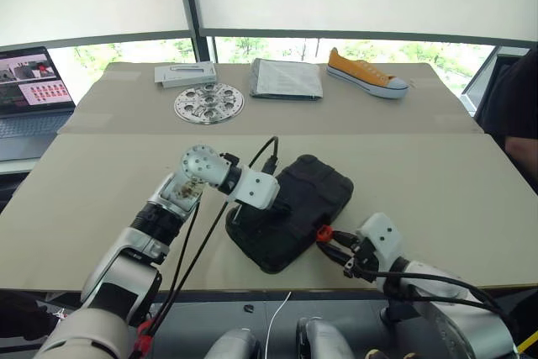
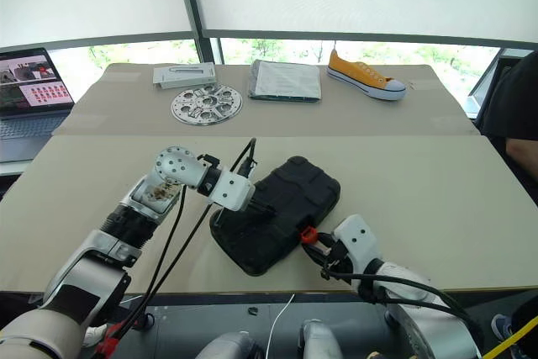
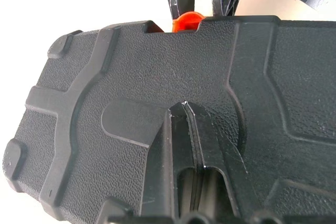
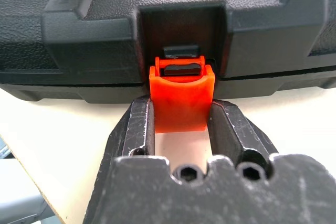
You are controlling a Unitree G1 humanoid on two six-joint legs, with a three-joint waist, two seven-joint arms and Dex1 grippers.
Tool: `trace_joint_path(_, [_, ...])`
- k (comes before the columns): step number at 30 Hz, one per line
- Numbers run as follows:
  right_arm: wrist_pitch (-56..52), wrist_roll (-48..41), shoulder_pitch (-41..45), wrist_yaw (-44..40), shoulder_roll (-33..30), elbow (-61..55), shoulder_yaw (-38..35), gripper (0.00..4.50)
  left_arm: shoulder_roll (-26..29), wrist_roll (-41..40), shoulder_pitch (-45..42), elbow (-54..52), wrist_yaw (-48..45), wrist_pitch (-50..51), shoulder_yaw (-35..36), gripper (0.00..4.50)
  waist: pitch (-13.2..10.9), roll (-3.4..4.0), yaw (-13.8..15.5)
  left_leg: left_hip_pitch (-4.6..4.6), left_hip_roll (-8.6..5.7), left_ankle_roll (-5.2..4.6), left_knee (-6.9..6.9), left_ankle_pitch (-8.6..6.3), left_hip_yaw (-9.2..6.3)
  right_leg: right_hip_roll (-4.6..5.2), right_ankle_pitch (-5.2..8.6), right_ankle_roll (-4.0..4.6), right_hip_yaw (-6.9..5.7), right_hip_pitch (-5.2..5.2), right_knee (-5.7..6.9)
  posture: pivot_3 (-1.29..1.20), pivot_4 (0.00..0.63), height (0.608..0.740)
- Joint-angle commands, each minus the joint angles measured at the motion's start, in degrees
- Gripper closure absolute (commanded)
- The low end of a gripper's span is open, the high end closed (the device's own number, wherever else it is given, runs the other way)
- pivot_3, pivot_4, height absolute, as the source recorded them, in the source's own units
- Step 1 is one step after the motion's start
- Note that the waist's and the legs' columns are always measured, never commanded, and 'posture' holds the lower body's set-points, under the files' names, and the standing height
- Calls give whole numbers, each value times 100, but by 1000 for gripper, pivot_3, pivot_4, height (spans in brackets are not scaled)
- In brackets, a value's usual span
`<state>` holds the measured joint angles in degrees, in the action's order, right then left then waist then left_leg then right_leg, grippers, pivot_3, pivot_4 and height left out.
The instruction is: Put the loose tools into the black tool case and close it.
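The black tool case (image 1: 313,195) lies closed near the table's front edge, turned at an angle. My left gripper (image 1: 282,205) is shut, and its fingertips (image 3: 185,109) rest on the lid's textured top. At the case's front edge, my right gripper (image 4: 181,106) is shut on the small orange latch (image 4: 182,95), one finger against each side. The latch (image 1: 323,231) hangs below its catch in the lid's notch. The left wrist view shows the same latch (image 3: 187,20) between the right gripper's two fingers. The loose tools are out of view.
At the table's back lie a white flat box (image 1: 185,74), a round metal plate (image 1: 208,104), a grey folder (image 1: 286,78) and a yellow shoe (image 1: 367,73). A laptop (image 1: 29,90) stands far left. A person (image 1: 514,111) sits at the right edge.
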<state>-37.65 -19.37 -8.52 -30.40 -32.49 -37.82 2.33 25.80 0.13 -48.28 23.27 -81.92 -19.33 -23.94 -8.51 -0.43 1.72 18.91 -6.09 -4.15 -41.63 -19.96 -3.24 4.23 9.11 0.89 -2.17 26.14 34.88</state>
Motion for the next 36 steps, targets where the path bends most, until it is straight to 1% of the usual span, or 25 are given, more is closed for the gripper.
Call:
trace_joint_path(1, [117, -172, -125, -167, -98, -373, -165, 3312, 93, 326, 193, 294, -105, 37, -290, 4500, 0, 0, 23, 0, 0, 0, 1, 0, 0, 0, 1, -1, 0, 0, -2, 0, 150, 740])
trace_joint_path(6, [113, -123, -112, -180, -130, -345, -114, 3312, 77, 334, 179, 330, -97, 10, -288, 4500, 0, 0, 42, 0, 0, -1, 6, -1, 0, 0, 1, -1, 0, 1, -4, 0, 150, 740])
trace_joint_path(8, [15, -130, -130, -216, -183, -262, -84, 2312, 73, 335, 170, 344, -92, 6, -286, 4500, 0, 0, 41, 0, 0, -1, 7, -1, 0, 0, 2, -2, 1, 1, -5, 0, 150, 740])
trace_joint_path(9, [74, 3, -141, -210, -251, -236, -39, 2127, 72, 337, 167, 351, -90, 2, -286, 4500, 0, 0, 40, 0, 1, -1, 7, -1, 0, 0, 2, -2, 1, 1, -5, 0, 150, 740])
trace_joint_path(12, [21, -43, -207, -326, -421, -255, -187, 1110, 74, 346, 157, 373, -85, -7, -285, 4500, 0, 0, 36, -1, 0, -1, 5, -1, 1, 0, 2, -3, 2, -1, -5, 0, 150, 740])
trace_joint_path(15, [139, -131, -374, -624, -746, -275, -534, 1110, 77, 350, 157, 375, -84, -11, -288, 4500, 0, 0, 37, -3, 1, -1, 5, -1, 1, 1, 3, -4, 2, -4, -5, 0, 150, 740])
trace_joint_path(16, [238, -102, -443, -755, -882, -245, -626, 1323, 77, 350, 157, 377, -84, -12, -288, 4500, 0, 0, 39, -3, 1, -1, 4, -1, 1, 0, 8, -13, 2, -5, -5, 0, 150, 740])
trace_joint_path(17, [340, -69, -506, -869, -990, -209, -687, 1654, 77, 350, 157, 379, -83, -14, -289, 4500, 0, 0, 39, -3, 1, -1, 4, -1, 1, 1, 22, -35, 2, -5, -5, 0, 150, 740])
trace_joint_path(18, [444, -28, -579, -1004, -1105, -169, -695, 1898, 76, 351, 158, 382, -80, -18, -289, 4500, 0, 0, 39, -3, 1, -1, 4, -1, 1, 1, 25, -40, 3, -5, -4, 0, 150, 740])
trace_joint_path(20, [635, 62, -695, -1207, -1281, -105, -623, 2559, 69, 356, 158, 378, -69, -16, -290, 4500, 2, -3, 39, -5, 2, -1, 4, -1, 1, 1, 26, -42, 2, -7, -5, 0, 150, 740])
trace_joint_path(22, [697, 160, -671, -1259, -1344, -26, -440, 3206, 57, 360, 150, 382, -58, -12, -293, 4500, 2, -3, 40, -6, 3, -1, 5, -1, 1, 1, 27, -44, 2, -9, -4, 0, 150, 740])
trace_joint_path(23, [736, 244, -592, -1246, -1334, 30, -304, 3637, 48, 362, 141, 387, -52, -9, -294, 4500, 2, -3, 41, -7, 4, -1, 5, -1, 1, 1, 28, -45, 2, -9, -4, 0, 150, 740])
trace_joint_path(25, [767, 415, -358, -1194, -1268, 165, -38, 4259, 34, 363, 128, 395, -48, -7, -297, 4500, 2, -4, 41, -7, 3, -2, 4, -1, 1, 3, 29, -47, 3, -11, -5, 0, 150, 740])
trace_joint_path(26, [781, 487, -224, -1181, -1232, 234, 84, 4384, 28, 364, 123, 399, -48, -8, -300, 4500, 2, -4, 41, -7, 2, -2, 4, -1, 2, 5, 29, -47, 3, -12, -4, 0, 150, 740])
trace_joint_path(30, [643, 876, 646, -957, -954, 724, 569, 4384, 27, 377, 141, 368, -64, -23, -326, 4500, 4, -7, 39, -7, 2, -2, 4, -1, 2, 6, 29, -47, 2, -12, -5, 0, 150, 740])
trace_joint_path(33, [566, 937, 1277, -1036, -821, 1033, 781, 4384, 35, 381, 172, 329, -80, -30, -343, 4500, 4, -7, 43, -5, 1, -2, 4, -1, 2, 6, 27, -44, 2, -8, -3, 0, 150, 740])
trace_joint_path(35, [483, 911, 1529, -1072, -740, 1118, 838, 4384, 35, 381, 183, 315, -84, -24, -347, 4500, 4, -7, 43, -4, 1, -3, 4, -1, 2, 6, 5, -7, 2, -7, -4, 0, 150, 740])
trace_joint_path(36, [458, 892, 1613, -1082, -703, 1131, 852, 4384, 35, 382, 187, 311, -84, -24, -350, 4500, 4, -7, 39, -4, 2, -3, 4, -1, 1, 4, 2, -3, 1, -6, -5, 0, 150, 740])
